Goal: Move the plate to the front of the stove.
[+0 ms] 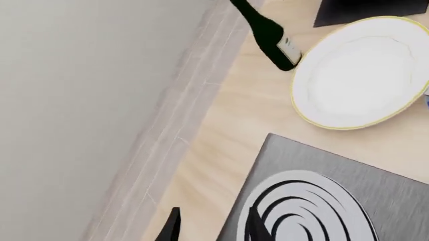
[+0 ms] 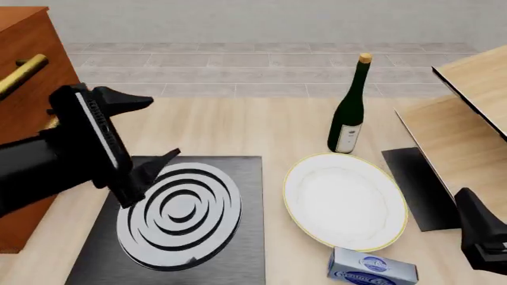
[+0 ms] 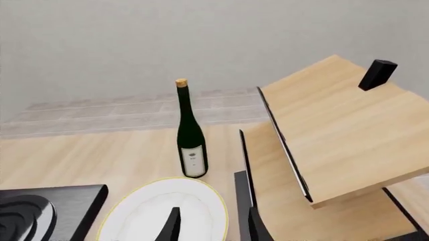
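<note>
The plate, white with a thin gold rim, lies flat on the wooden table to the right of the stove, a dark grey slab with a silver ring burner. My left gripper hovers open over the stove's far left part, holding nothing; its fingertips show above the stove, with the plate apart from them. My right gripper is open and empty, to the right of the plate. In the front view only part of the right arm shows.
A dark wine bottle stands just behind the plate. A small blue box lies at the plate's front edge. A plain dark flat rectangle and a tilted wooden shelf are to the right. A wooden cabinet stands at left.
</note>
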Controlling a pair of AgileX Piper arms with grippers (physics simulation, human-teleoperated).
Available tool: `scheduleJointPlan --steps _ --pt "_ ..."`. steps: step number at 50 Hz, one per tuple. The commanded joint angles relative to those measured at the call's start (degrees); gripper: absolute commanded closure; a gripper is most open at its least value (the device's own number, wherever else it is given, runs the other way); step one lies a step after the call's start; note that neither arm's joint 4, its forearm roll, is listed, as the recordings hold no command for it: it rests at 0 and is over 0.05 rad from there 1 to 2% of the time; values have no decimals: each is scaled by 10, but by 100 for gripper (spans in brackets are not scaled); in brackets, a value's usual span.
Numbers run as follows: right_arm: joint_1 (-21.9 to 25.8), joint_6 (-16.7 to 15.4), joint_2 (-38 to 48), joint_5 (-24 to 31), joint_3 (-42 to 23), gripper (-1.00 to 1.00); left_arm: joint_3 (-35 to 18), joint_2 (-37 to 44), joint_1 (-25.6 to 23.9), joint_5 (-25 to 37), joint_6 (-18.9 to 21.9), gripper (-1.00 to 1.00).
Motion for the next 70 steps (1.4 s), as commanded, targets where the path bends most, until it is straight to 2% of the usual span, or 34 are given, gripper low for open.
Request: scheduleJointPlan --steps 1,3,6,13,25,37,50,53,62,64,70 --pt "1 7 0 1 0 -100 -76 93 -76 49 56 -100" --pt "1 8 0 2 0 -100 -74 109 -78 47 71 -100" --pt "1 9 0 3 0 -100 -100 132 -99 63 63 -100" --pt "0 10 0 3 0 -100 -127 166 -131 81 83 -100" --pt "1 10 1 6 0 -100 -144 204 -177 114 131 -100" --pt "1 11 4 2 0 -100 -155 224 -198 140 166 -100" --pt "5 14 5 -2 0 -100 -166 263 -224 127 166 -100" --pt "5 13 7 -5 0 -100 -181 275 -241 136 152 -100" --pt "5 16 9 -10 0 -100 -184 311 -250 114 174 -100" --pt "4 15 10 -12 0 -100 -200 321 -265 125 155 -100" --pt "1 19 4 -6 0 -100 -204 337 -274 119 170 -100"
